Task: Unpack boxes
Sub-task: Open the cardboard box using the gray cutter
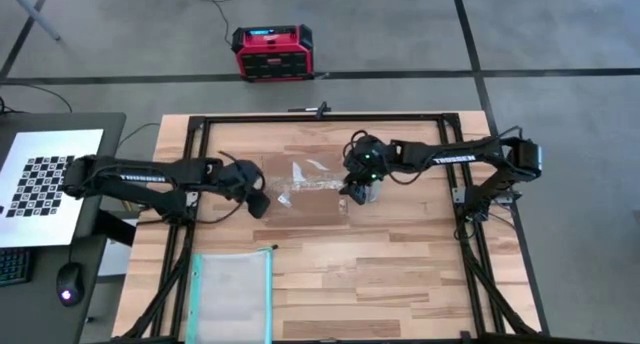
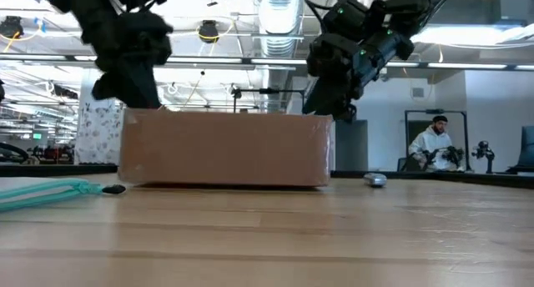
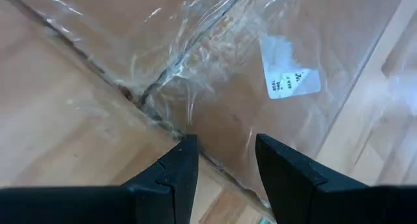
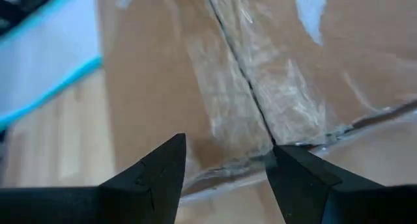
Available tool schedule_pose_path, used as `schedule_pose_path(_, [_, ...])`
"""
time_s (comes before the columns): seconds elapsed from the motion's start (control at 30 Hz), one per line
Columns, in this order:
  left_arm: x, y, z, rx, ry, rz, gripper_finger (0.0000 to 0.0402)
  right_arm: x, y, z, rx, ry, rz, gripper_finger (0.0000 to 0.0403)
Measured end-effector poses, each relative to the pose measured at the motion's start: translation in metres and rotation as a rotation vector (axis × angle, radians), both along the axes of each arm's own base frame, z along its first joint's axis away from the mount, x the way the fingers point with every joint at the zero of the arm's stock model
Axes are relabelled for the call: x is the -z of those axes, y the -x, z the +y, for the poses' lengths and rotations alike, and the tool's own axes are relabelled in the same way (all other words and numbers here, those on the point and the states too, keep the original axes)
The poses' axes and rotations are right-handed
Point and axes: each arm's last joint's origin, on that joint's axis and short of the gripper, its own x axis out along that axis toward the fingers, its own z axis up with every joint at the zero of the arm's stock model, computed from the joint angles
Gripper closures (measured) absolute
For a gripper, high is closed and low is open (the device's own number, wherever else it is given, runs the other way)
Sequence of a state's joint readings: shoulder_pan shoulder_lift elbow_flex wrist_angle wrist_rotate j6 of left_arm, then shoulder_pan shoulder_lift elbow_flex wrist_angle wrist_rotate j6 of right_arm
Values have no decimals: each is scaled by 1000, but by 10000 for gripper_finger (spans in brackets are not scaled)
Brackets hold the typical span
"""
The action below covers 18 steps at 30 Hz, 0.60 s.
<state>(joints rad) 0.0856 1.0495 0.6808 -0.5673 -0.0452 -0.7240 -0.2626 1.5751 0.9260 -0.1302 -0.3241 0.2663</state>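
The taped cardboard box (image 1: 305, 187) lies lengthwise between both grippers near the worktop's (image 1: 400, 274) far edge, left gripper (image 3: 225, 162) and right gripper (image 4: 225, 159) each poised over an end, fingers spread.

"TROSSEN" on both arms (image 1: 135, 165)

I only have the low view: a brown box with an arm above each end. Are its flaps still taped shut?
Observer: Yes. From overhead the cardboard box is closed, clear tape along its centre seam.
Operator: Is either gripper holding anything?
Observer: No. The left gripper is open over the box's taped edge, nothing between its fingers.
Operator: And the right one?
Observer: The right gripper is open too, fingers astride the seam at the opposite end.
Operator: Anything else on the table?
Observer: A clear teal-edged pouch lies flat near the front edge, apart from the box.
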Motion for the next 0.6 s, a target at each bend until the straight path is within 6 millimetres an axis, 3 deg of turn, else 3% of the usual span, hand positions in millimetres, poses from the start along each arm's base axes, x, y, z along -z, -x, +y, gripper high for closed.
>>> schedule_pose_path(0.2, [9,-4,0,2,9,-90,265,5,-5,0,-45,-37,-28,242])
schedule_pose_path(0.47, [-22,-19,1,91,-105,-346,265,-25,2,0,-120,23,-162,384])
schedule_pose_path(0.6, [-30,-22,3,101,-131,-398,265,-33,6,0,-133,36,-192,395])
